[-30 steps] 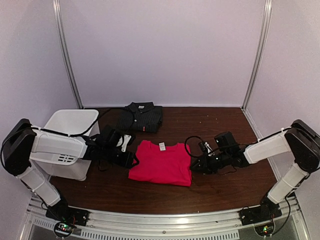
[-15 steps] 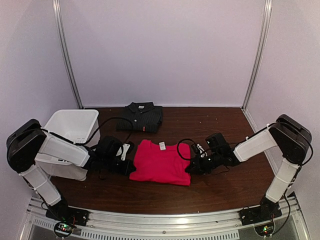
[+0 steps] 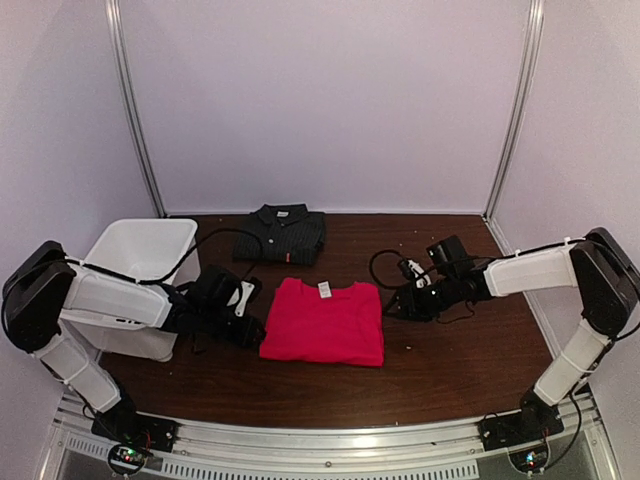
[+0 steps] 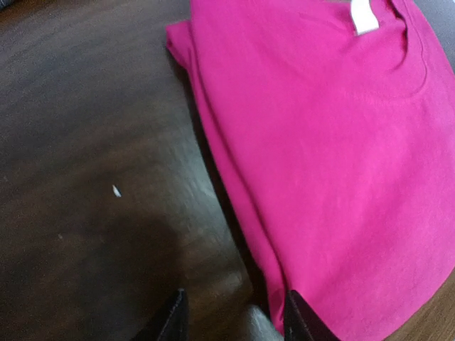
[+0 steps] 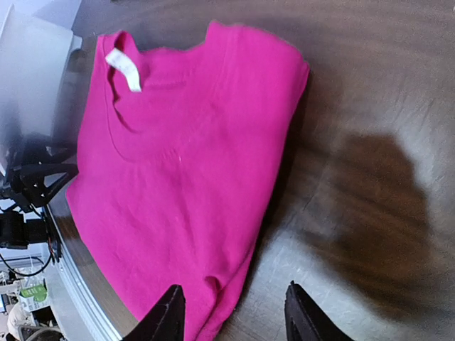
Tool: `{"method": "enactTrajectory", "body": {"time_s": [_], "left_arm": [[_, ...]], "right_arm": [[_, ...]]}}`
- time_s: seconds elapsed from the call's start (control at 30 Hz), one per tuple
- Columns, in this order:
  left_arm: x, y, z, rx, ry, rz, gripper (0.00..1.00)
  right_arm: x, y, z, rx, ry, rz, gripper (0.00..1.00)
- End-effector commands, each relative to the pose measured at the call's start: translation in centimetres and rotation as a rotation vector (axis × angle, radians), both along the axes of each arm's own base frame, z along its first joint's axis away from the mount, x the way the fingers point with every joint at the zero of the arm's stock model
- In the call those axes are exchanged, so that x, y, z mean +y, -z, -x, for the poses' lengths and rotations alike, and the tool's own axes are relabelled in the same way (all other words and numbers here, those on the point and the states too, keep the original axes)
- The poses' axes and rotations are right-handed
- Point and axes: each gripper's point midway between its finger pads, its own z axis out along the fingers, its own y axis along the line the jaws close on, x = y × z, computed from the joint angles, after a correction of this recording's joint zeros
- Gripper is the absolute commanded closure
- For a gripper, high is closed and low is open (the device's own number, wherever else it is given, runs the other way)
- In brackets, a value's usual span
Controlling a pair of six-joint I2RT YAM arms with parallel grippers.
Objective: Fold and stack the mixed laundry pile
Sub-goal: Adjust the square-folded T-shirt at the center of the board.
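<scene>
Both arms have drawn back from the red T-shirt (image 3: 322, 325) since the earlier frame, and the right forearm now lies farther up the tabletop (image 3: 450, 370).

Left end effector (image 3: 252, 322): just beside the garment's left edge. The fingers are spread with nothing between them. In the wrist view one tip overlaps the T-shirt's edge.

Right end effector (image 3: 398, 305): just off the garment's right edge. The fingers are spread and nothing is pinched.

The T-shirt lies folded flat as a rectangle mid-tabletop, white neck label toward the back wall. The dark pinstriped shirt (image 3: 283, 235) lies folded behind it, apart from it and unstacked.

A white bin (image 3: 150, 245) stands at the left side.
</scene>
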Motion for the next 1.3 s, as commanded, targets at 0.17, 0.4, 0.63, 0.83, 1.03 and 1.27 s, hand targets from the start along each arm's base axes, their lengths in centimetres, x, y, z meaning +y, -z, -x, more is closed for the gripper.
{"method": "enactTrajectory", "body": {"time_s": [0.17, 0.4, 0.63, 0.83, 1.03, 1.27], "left_arm": [[-2.9, -4.6, -8.7, -0.023, -0.032, 0.153, 0.51], [-6.7, -3.9, -13.1, -0.033, 0.003, 0.215, 0.53], [-6.3, -2.3, -14.9, -0.053, -0.049, 0.142, 0.74], [-6.0, -4.7, -14.2, -0.162, 0.008, 0.055, 0.91], [-9.0, -4.9, -11.2, -0.205, 0.237, -0.037, 0.83], [-8.8, -6.8, -10.5, -0.248, 0.258, 0.082, 0.59]], "right_arm": [[0.2, -0.9, -6.4, -0.031, 0.035, -0.065, 0.57], [1.7, -0.2, -9.7, -0.052, 0.044, -0.082, 0.61], [1.9, 1.8, -11.0, -0.033, 0.045, -0.045, 0.75], [1.2, 3.3, -10.9, -0.006, 0.071, -0.019, 1.0], [0.6, 3.1, -11.2, -0.011, 0.085, -0.006, 1.0], [0.5, 3.0, -11.4, -0.011, 0.078, -0.005, 1.0]]}}
